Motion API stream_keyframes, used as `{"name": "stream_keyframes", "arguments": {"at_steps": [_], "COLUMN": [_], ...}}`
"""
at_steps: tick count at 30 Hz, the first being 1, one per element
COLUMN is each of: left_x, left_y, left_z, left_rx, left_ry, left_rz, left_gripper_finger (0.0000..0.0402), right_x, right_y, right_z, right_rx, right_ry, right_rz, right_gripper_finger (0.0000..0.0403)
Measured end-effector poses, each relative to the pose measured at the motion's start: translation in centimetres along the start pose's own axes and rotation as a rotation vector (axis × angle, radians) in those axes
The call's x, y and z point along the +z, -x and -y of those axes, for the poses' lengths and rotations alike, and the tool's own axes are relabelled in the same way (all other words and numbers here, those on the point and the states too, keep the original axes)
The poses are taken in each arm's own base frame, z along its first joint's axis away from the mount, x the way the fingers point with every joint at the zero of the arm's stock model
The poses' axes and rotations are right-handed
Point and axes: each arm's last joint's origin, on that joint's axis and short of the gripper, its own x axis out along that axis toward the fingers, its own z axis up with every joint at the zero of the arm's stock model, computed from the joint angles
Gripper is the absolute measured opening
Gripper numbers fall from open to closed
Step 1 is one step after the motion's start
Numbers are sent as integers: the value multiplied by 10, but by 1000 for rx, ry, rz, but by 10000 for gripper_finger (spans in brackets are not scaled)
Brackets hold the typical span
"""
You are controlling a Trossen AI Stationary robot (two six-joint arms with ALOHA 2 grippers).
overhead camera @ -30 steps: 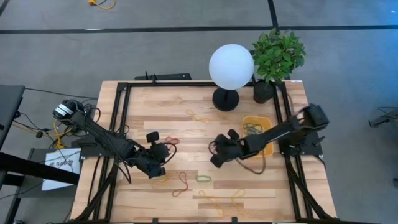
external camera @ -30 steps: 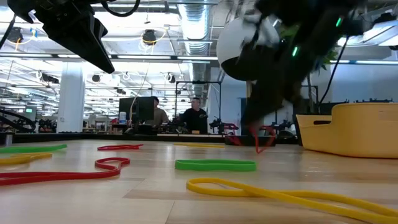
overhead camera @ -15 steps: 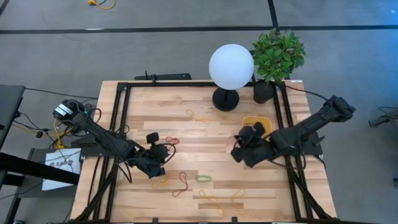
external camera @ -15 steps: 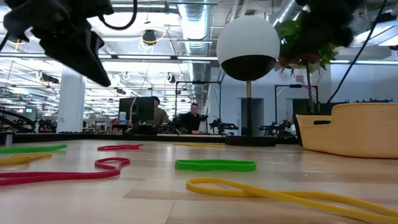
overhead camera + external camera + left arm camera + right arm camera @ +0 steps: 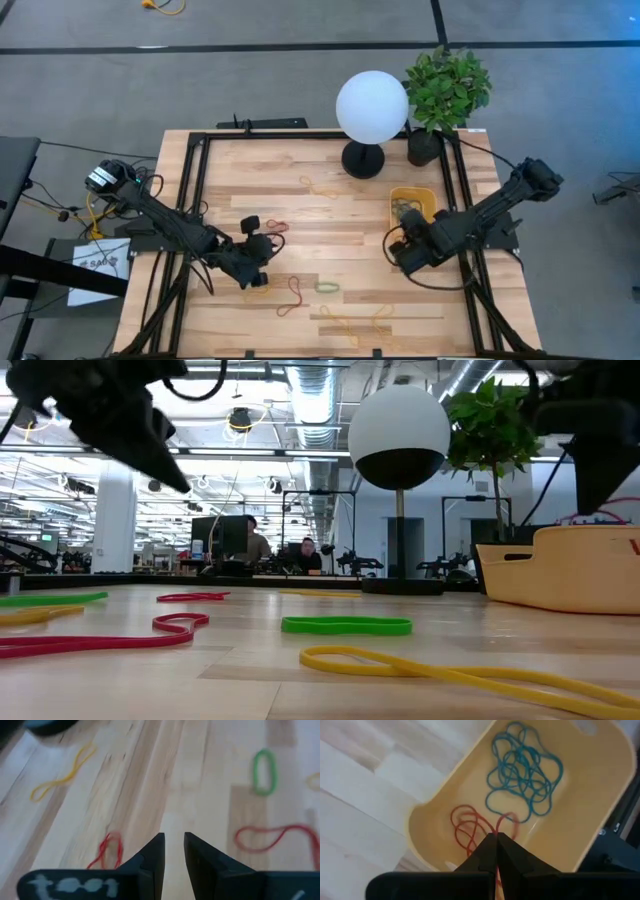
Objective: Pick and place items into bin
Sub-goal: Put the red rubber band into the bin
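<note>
Over the shallow yellow-orange plastic bin [image 5: 580, 795], the right hand [image 5: 495, 842] pinches a thin red rubber band [image 5: 467, 827] that trails from its pressed-together fingertips into the bin, beside blue bands [image 5: 525, 770]. The left hand [image 5: 173, 851], slightly spread, hovers above the wooden surface [image 5: 200, 795], a red band [image 5: 107, 849] just beside it.

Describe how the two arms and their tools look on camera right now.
Both arms are dark and jointed, trailing thin black cables. The left tool has two black wedge-shaped fingers above a bar with white lettering. The right tool has matching black fingers tapering to a point.
</note>
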Motion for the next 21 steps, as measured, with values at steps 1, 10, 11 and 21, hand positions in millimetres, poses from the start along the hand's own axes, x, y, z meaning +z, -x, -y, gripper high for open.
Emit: {"name": "stream_keyframes", "arguments": {"at_steps": [1, 10, 11, 21], "left_x": [2, 8, 8, 8], "left_y": [0, 0, 0, 0], "left_z": [1, 4, 4, 4], "left_rx": [-11, -35, -35, -34], "left_ry": [1, -14, -15, -16], "left_rz": [22, 70, 69, 68], "left_gripper_finger": [64, 64, 64, 64], "right_x": [-1, -4, -4, 3], "right_y": [-3, -24, -25, -23], "right_z": [-3, -20, -21, -17], "right_rx": [-8, -97, -101, -89], "right_ry": [17, 115, 129, 113], "right_rz": [-5, -44, -45, -50], "right_gripper_finger": [1, 36, 45, 126]}}
